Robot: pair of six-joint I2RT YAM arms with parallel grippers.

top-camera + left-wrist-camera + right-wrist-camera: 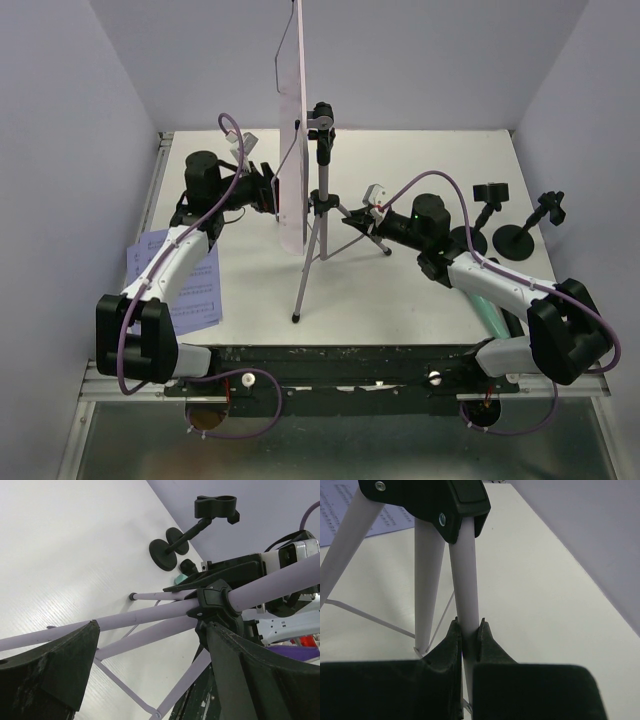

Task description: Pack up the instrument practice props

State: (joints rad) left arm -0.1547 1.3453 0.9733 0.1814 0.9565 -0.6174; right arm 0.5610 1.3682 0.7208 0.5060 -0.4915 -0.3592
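Note:
The lilac music rack (291, 120) stands upright mid-table on its tripod legs (312, 262). My right gripper (352, 222) is shut on one lilac tripod leg (466, 570), just below the black hub (435, 500). My left gripper (270, 190) is open at the rack's left side; in its wrist view the lilac legs (150, 611) cross between its wide-apart fingers (50, 675). Two black mic holders (478, 232) (526, 236) stand at the right. The mint-green microphone (492, 312) lies partly under my right arm. Sheet-music pages (195, 292) lie at the left. The black microphone lies beside the mint-green one, partly under my right arm.
Grey walls close in the table on the left, back and right. The mic holders (200, 525) also show in the left wrist view beyond the tripod. A black rail runs along the near table edge (330, 362).

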